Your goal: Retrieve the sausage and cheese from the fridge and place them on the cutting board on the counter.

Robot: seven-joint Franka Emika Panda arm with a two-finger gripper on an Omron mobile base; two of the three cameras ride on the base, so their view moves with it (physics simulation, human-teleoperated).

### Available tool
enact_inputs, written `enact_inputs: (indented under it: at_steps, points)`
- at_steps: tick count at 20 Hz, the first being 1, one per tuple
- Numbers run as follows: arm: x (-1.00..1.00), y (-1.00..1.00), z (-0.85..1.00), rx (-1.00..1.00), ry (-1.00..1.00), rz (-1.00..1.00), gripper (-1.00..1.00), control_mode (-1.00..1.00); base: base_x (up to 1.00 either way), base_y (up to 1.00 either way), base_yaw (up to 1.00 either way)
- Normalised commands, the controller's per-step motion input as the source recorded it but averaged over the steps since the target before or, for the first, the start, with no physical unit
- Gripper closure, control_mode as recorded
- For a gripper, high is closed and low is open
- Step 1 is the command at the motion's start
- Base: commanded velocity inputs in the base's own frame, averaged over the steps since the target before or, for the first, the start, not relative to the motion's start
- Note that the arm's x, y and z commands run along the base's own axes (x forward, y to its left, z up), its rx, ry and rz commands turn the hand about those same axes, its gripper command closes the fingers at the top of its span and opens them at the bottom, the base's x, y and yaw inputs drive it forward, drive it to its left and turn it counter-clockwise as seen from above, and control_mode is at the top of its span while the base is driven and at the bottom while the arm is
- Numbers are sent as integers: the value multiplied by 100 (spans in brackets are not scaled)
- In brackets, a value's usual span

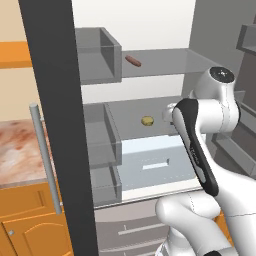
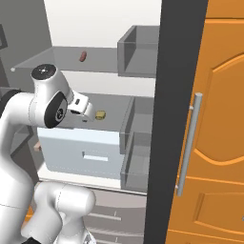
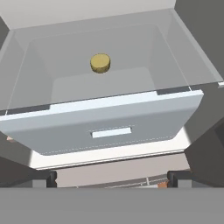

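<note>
Fridge (image 1: pixel 150 30): doors open, grey shelves.
Sausage (image 1: pixel 132 61): upper shelf.
Cheese (image 3: pixel 100 63): lower shelf (mid-depth), above a pale drawer (image 3: pixel 109 127).
Claw (image 3: pixel 111 177): spread, empty.
Worktop (image 1: pixel 17 150): left of fridge.

Rendered home kitchen, open steel fridge (image 1: pixel 150 107) with grey shelves and door bins, pink-and-white marbled counter (image 1: pixel 17 150) over orange wooden cabinets (image 1: pixel 30 220), tall orange cabinet door (image 2: pixel 224 143) alongside

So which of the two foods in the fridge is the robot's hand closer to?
The cheese, the pale-yellow round chunk on the middle shelf, level with the gripper. The reddish-brown sausage lies one shelf higher, farther from it.
</note>
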Motion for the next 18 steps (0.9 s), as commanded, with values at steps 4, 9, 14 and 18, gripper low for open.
enact_inputs:
  at_steps: [4,9,14,18]
  points:
    - [0,0,0,0,0,0,-100,-100,0,0,0]
    - [0,0,0,0,0,0,-100,-100,0,0,0]
    - [1,0,-16,0,0,0,-100,-100,0,0,0]
    - [-6,-1,-5,1,0,0,-100,-100,0,0,0]
